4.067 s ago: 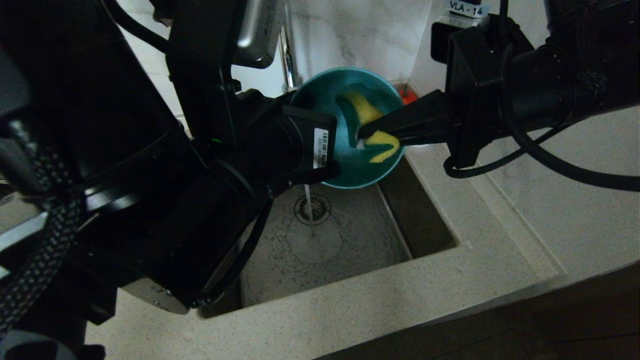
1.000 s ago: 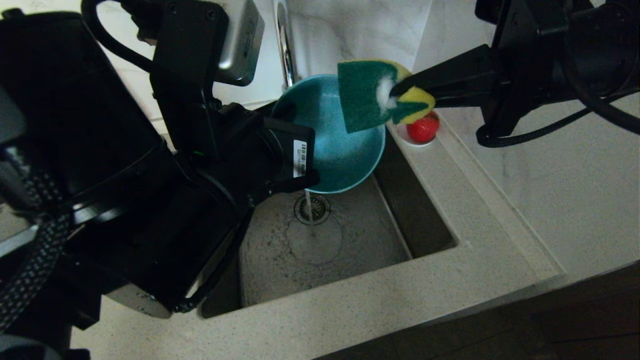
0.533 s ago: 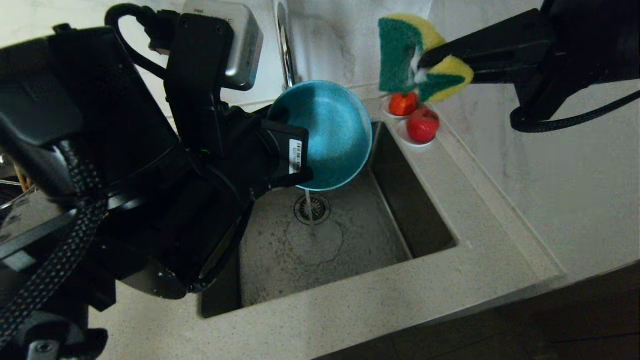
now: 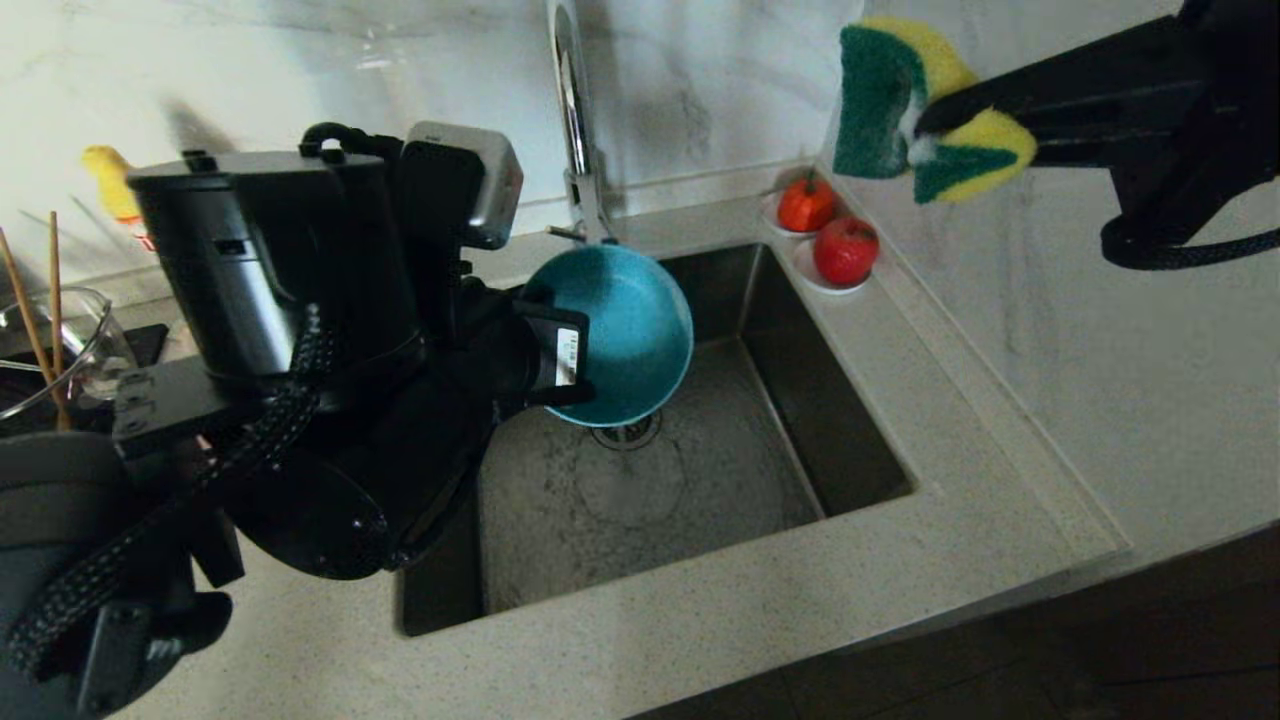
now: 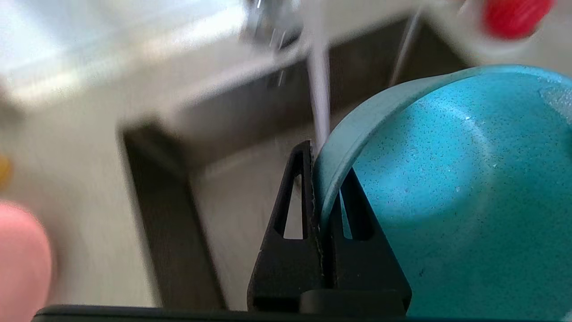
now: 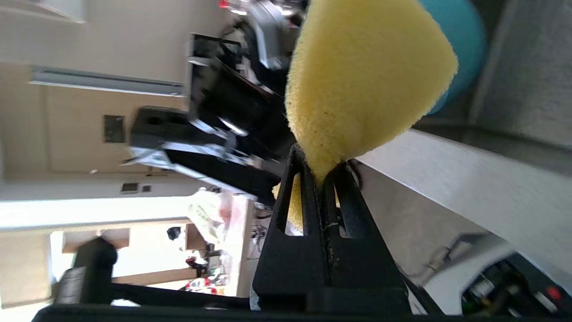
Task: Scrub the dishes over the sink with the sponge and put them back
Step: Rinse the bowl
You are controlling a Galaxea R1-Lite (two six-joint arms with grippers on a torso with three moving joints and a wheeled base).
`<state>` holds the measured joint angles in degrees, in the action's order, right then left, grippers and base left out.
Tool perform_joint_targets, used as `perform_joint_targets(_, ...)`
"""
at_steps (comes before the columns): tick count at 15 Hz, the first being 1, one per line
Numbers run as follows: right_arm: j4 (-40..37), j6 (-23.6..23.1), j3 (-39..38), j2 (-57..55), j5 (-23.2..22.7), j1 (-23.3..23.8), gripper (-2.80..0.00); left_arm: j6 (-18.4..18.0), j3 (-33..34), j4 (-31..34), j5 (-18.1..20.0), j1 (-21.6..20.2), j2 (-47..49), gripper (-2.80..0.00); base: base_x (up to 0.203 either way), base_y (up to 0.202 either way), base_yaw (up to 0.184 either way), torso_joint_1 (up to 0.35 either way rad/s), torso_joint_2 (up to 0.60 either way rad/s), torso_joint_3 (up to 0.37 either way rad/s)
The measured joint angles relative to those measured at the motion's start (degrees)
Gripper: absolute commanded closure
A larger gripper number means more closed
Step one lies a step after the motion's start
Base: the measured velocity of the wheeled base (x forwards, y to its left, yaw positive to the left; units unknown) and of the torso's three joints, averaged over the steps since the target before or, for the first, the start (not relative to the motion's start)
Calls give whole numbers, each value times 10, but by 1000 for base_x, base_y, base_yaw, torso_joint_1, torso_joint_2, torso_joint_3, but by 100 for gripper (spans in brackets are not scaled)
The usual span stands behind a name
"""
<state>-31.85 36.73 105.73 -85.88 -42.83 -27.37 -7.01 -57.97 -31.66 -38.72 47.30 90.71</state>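
The teal-blue bowl [image 4: 620,335] hangs tilted over the sink [image 4: 850,420], above the drain. My left gripper [image 4: 540,340] is shut on the bowl's rim [image 5: 339,165], one finger inside and one outside. Water from the tap runs down just behind the rim in the left wrist view. High at the right, over the counter, my right gripper [image 4: 925,125] is shut on the yellow and green sponge [image 4: 885,100], which is squeezed and folded. In the right wrist view the sponge [image 6: 357,76] bulges yellow beyond my right gripper [image 6: 321,167]. A blurred pink shape [image 5: 20,259] sits at the edge of the left wrist view.
The chrome tap [image 4: 575,120] rises behind the sink. Two red fruits on white saucers [image 4: 845,250] stand at the sink's back right corner. A glass cup with chopsticks [image 4: 50,330] is at the far left. Speckled counter [image 4: 1050,400] surrounds the sink.
The right gripper has carried the sponge out of the bowl, up and to the right. The left arm has pulled the bowl leftward and lower over the drain.
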Motion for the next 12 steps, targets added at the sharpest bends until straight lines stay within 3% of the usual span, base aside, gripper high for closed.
perform_joint_targets(3,0,-27,-38,9,0,20,0,106,-27,145,15,-39,-2,0,0,0,0,0,0,0)
perform_joint_targets(6,0,-28,-48,14,1,27,0,205,-43,246,69,-90,9,0,0,0,0,0,0,0)
perform_joint_targets(9,0,-28,-52,15,1,35,0,262,-64,266,100,-134,44,0,0,0,0,0,0,0)
perform_joint_targets(12,1,-32,-57,16,1,39,0,302,-126,284,105,-159,96,0,0,0,0,0,0,0)
